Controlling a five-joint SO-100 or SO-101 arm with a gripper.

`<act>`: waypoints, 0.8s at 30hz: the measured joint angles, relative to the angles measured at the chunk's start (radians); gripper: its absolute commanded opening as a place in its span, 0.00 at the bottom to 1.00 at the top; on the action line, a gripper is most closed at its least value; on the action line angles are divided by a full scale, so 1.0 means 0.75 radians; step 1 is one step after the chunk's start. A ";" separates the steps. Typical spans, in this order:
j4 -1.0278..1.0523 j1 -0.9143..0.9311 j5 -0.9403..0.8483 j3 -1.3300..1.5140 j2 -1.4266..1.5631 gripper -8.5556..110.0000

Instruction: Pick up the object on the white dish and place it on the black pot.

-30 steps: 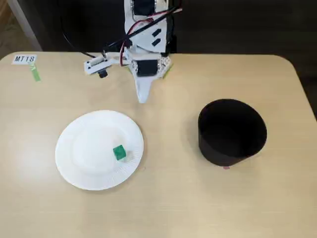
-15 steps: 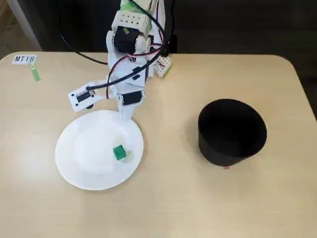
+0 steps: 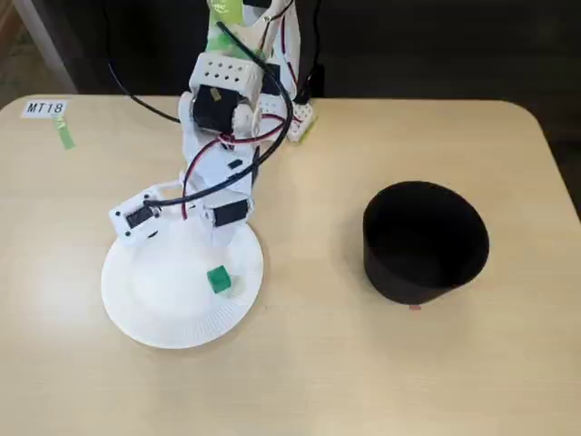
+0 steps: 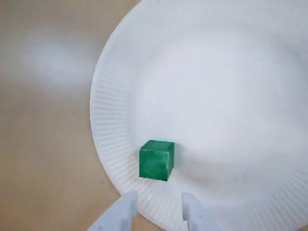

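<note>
Wrist view: green cube (image 4: 156, 160) rests near the ribbed rim of the white dish (image 4: 110, 120), just beyond the gripper (image 4: 158, 208), whose empty fingertips stand slightly parted, aligned with it.

cube (image 3: 218, 280) on dish (image 3: 145, 309), pot (image 3: 424, 241) well right in fixed view

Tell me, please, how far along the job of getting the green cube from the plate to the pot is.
Nothing is delivered yet: the green cube lies on the white plate, and no cube shows at the black pot. In hand: the gripper hovers over the plate with its fingertips apart just short of the cube, empty. Left: grasp, lift, carry to the pot, release.
</note>
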 measured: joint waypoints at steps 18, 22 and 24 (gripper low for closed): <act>0.006 -0.014 0.033 -0.196 -0.301 0.25; 0.006 -0.037 0.035 -0.225 -0.368 0.25; 0.010 -0.037 0.035 -0.262 -0.415 0.24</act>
